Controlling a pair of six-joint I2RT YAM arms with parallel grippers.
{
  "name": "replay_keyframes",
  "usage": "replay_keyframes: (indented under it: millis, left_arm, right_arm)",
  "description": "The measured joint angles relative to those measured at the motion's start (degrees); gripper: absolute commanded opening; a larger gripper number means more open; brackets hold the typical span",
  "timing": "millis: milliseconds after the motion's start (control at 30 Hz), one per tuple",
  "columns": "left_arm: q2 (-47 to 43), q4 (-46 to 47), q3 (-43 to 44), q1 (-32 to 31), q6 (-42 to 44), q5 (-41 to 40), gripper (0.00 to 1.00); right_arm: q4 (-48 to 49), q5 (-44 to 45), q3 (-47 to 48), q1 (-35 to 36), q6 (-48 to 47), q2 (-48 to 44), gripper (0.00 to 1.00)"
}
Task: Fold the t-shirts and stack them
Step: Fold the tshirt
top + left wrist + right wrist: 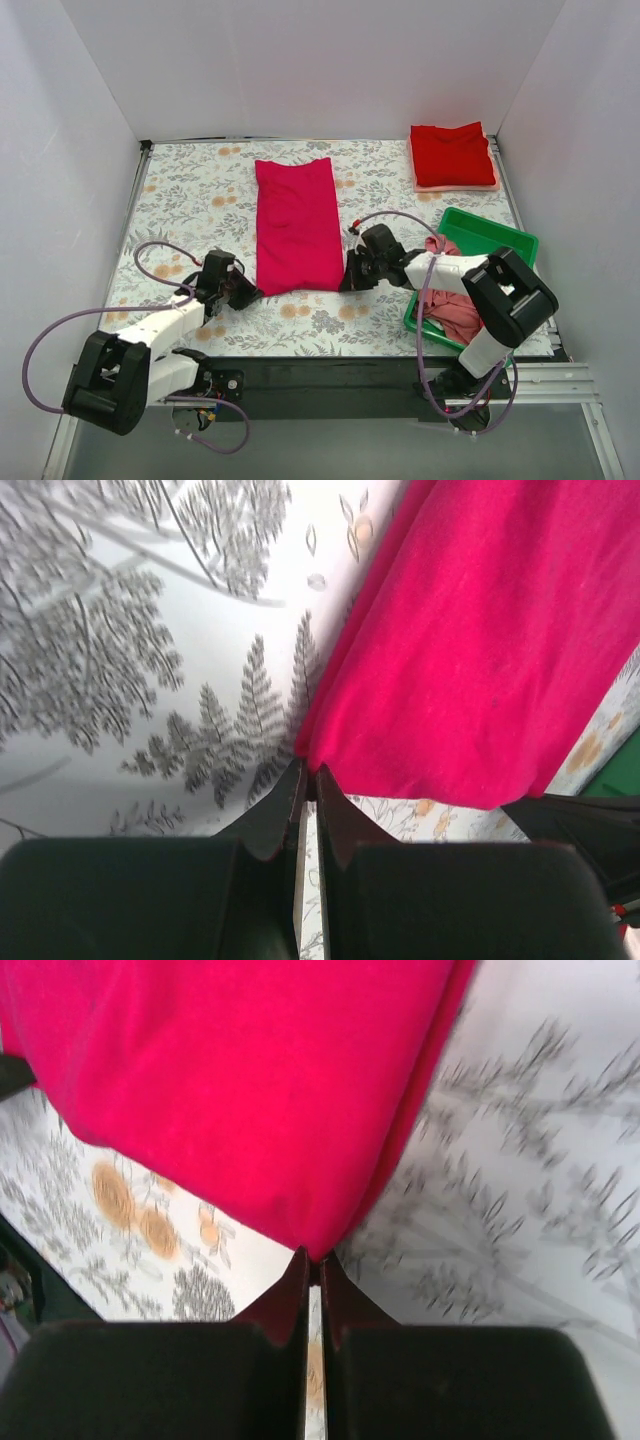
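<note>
The long folded magenta-crimson cloth t-shirt [296, 225] is lying mid-tabletop [190, 200]. The left gripper [247, 292] is pinching its near left corner, and the right gripper [349, 281] is pinching its near right corner.

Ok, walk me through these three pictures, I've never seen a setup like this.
Two robot arms are bolted at the table's near edge. The wide picture looks down from above and behind them; the other two come from cameras on each wrist. On the flowered tablecloth lies a magenta t-shirt folded into a long strip. The left tool and the right tool are each shut, pinching its near corners. A folded red t-shirt sits at the far right, and a green tray holds more clothes.
</note>
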Motion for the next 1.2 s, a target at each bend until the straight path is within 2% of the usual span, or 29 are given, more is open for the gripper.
replay_keyframes:
  millis: [133,267,467,667,867,1200]
  left_arm:
    - [-4.3,-2.9,-1.9,-5.4,-3.5,-1.7,0.0]
    - [-8.9,-9.7,-2.1,-10.0,-6.9,-4.9,0.0]
    - [-18.7,-20.3,-3.6,-12.2,-10.1,-6.5,0.0]
    - [-26.4,-22.3,-7.7,-14.3,-12.7,-2.5,0.0]
    - [-30.1,-25.1,-8.1,-16.6,-13.5,-0.9,0.0]
    - [-31.6,-28.0,-6.5,-18.3,-13.7,-2.0,0.0]
  right_arm:
    - [0.3,0.4,-5.4,3.3,0.4,-5.0,0.01]
    - [0.0,1.3,-9.8,6.7,1.6,-9.8,0.01]
    - [-5.1,5.5,-14.7,12.0,4.0,-18.1,0.01]
    - [-9.5,7.5,-18.8,15.5,7.0,-25.5,0.01]
    - [-11.1,8.5,-19.2,19.2,9.3,-27.6,0.01]
    - [-12.1,9.3,-18.9,20.3,9.7,-27.2,0.01]
